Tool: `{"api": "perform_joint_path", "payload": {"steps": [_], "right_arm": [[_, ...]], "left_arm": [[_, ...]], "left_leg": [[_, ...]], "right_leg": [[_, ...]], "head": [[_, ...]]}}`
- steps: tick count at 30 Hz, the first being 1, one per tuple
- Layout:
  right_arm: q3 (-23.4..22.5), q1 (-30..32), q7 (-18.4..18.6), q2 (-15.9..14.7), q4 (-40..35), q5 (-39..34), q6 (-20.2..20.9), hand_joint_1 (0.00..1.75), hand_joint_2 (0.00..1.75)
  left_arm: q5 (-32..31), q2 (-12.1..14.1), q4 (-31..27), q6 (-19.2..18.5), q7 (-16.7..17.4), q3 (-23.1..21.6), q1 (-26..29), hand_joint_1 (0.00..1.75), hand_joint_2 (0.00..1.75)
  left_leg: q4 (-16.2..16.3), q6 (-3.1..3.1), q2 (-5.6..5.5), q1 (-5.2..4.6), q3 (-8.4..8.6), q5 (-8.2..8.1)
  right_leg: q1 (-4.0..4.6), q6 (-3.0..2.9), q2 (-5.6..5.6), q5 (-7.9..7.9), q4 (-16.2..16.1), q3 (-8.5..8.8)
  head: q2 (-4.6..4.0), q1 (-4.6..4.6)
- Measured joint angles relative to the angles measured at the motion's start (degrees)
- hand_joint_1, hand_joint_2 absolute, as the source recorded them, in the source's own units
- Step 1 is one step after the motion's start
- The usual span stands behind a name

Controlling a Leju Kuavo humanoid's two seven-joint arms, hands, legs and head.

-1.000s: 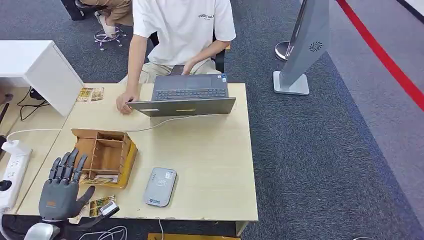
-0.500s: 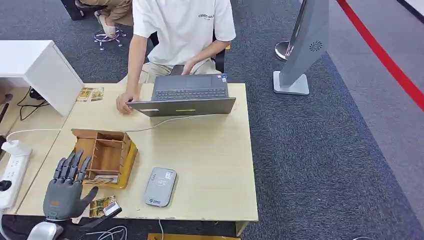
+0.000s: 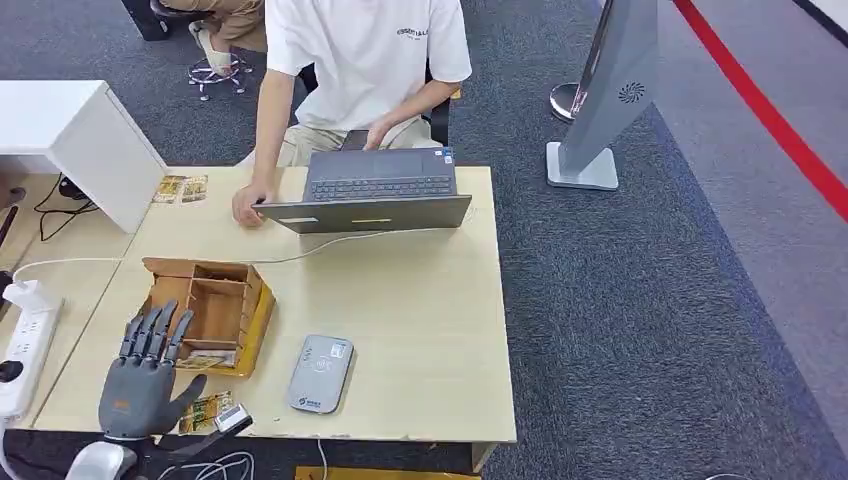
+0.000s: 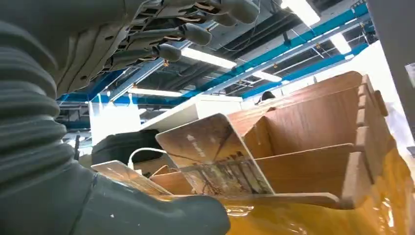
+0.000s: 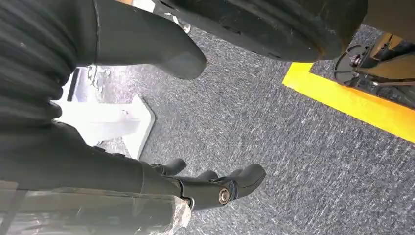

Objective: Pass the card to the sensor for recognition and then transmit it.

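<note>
My left hand (image 3: 145,375) hovers open, fingers spread, over the table's front left corner, just in front of a wooden organiser box (image 3: 215,300) on a yellow tray. A picture card (image 3: 205,360) leans in the box's front slot. In the left wrist view this card (image 4: 215,156) stands tilted between my thumb (image 4: 147,215) and my fingers (image 4: 195,34), untouched. Another card (image 3: 203,410) lies flat on the table beside my thumb. The grey card sensor (image 3: 320,373) lies to the right of the box. My right hand (image 5: 112,171) hangs empty over the carpet.
A person sits at the far side behind an open laptop (image 3: 375,190), one hand (image 3: 250,207) on the table (image 3: 420,300). A white cable runs past the box. More cards (image 3: 180,188) lie far left. A power strip (image 3: 25,345) and a white cabinet (image 3: 80,140) stand left.
My left hand has shifted right and slightly forward, closer to the box's front slot. Nothing else has moved.
</note>
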Motion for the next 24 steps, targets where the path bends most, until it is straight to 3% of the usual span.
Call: {"api": "perform_joint_path", "payload": {"steps": [9, 10, 24], "right_arm": [[0.0, 0.0, 0.0, 0.0, 0.0, 0.1, 0.0, 0.0, 1.75], [0.0, 0.0, 0.0, 0.0, 0.0, 0.1, 0.0, 0.0, 1.75], [-0.1, 0.1, -0.3, -0.1, 0.0, 0.3, -0.1, 0.0, 1.75]], "left_arm": [[0.3, 0.0, 0.9, 0.0, 0.1, -0.5, -0.6, 0.0, 1.75], [0.4, 0.1, 1.0, 0.0, 0.1, -0.7, -0.6, 1.75, 1.75], [4.7, 2.2, 3.8, 0.0, 2.1, -4.5, -1.2, 1.75, 1.75]], "left_leg": [[0.0, 0.0, 0.0, 0.0, 0.0, 0.0], [0.0, 0.0, -0.01, 0.0, 0.0, 0.0], [0.0, 0.0, 0.0, 0.0, 0.01, 0.0]], "right_leg": [[0.0, 0.0, -0.01, 0.0, 0.0, 0.0], [0.0, 0.0, -0.01, 0.0, 0.0, 0.0], [0.0, 0.0, 0.0, 0.0, 0.0, -0.01]], "head": [[0.0, 0.0], [0.0, 0.0], [0.0, 0.0]]}}
